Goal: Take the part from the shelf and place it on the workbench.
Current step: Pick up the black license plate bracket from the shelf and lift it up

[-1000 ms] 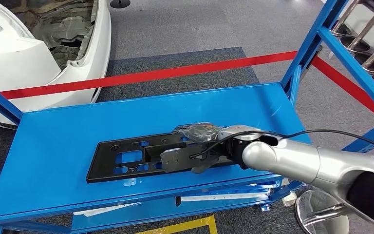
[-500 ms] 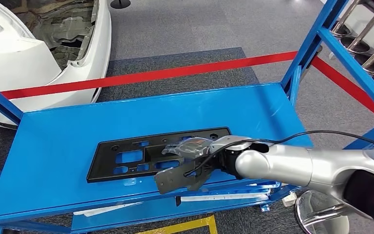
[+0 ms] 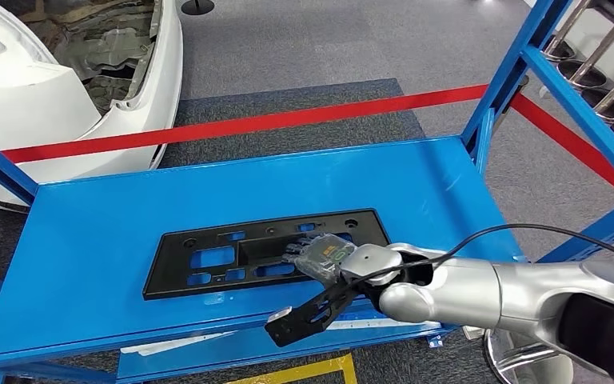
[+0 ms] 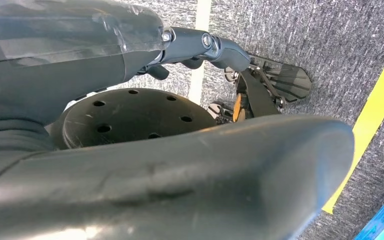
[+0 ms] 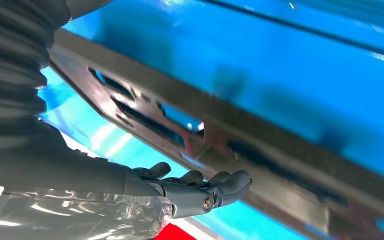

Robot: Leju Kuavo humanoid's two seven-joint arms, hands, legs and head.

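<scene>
On the blue shelf [image 3: 88, 240] we see the black part [image 3: 208, 264], a flat plate with cut-outs, lying near the front edge. Our right hand [image 3: 324, 276] reaches in from the right at the plate's near right end; its fingers [image 5: 220, 185], open over the plate, do not grip it. Beyond the shelf run a red barrier tape [image 3: 288, 120] and a white car body [image 3: 48, 96], far left.
</scene>
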